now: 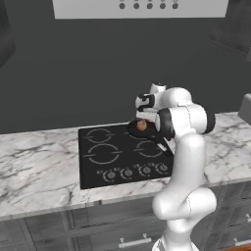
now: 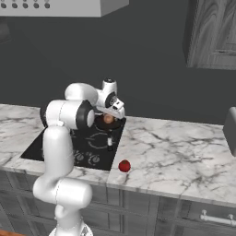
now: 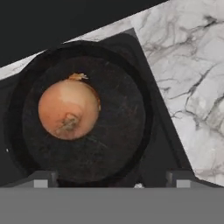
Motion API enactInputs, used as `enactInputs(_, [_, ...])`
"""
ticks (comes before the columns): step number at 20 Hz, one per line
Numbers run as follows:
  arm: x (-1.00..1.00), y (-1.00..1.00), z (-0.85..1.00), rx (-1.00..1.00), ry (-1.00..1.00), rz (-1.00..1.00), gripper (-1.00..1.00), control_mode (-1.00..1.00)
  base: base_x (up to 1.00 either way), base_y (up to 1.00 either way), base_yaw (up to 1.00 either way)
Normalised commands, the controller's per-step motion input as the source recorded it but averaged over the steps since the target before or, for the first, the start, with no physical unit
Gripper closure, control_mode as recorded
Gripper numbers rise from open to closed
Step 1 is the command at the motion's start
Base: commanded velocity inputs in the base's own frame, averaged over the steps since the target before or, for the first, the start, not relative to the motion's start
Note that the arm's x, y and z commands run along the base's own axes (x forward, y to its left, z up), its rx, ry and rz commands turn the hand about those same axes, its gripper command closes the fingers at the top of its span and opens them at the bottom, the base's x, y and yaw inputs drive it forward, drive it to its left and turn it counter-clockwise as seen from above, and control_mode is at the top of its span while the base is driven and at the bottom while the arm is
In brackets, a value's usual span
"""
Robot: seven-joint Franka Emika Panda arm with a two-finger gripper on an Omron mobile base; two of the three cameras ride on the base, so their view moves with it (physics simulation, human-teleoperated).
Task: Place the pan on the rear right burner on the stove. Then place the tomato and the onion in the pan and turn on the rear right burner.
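The black pan [image 1: 135, 130] [image 3: 109, 144] sits at the stove's [image 1: 98, 169] rear right corner, covering the rear right burner. Its thin handle [image 1: 163, 146] points toward the front. The brownish-orange onion [image 1: 141, 125] [image 2: 109, 119] [image 3: 68, 109] lies inside the pan, left of centre in the hand view. My gripper [image 1: 142, 116] [image 2: 109, 112] [image 3: 113, 179] hangs just above the pan, open, with nothing between its fingertips. The red tomato [image 2: 124, 166] rests on the marble counter beside the stove's front right corner, well apart from the gripper.
A row of knobs [image 1: 135, 171] runs along the stove's front edge. Marble counter [image 2: 175, 152] stretches to the right, with a grey object [image 2: 230, 126] at its far right. A range hood [image 1: 139, 7] hangs overhead.
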Motion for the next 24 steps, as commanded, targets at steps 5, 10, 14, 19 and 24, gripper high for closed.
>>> enactInputs(5, [-1.0,-0.44,0.33,0.0,0.0,-0.08,-1.0,-1.0,0.0,0.0,0.0])
enactInputs(10, [-1.0,-0.44,0.24,0.0,0.0,-0.06,-1.0,-1.0,0.0,0.0,0.0])
enactInputs(14, [-0.95,-0.34,0.34,0.01,0.01,-0.02,-1.0,-1.0,0.0,0.0,0.0])
enactInputs(19, [-0.77,-0.2,0.3,0.0,0.0,0.0,-1.0,-1.0,0.0,0.0,0.0])
enactInputs(24, [-0.65,-0.16,0.08,0.0,0.0,0.0,-1.0,-1.0,0.0,0.0,0.0])
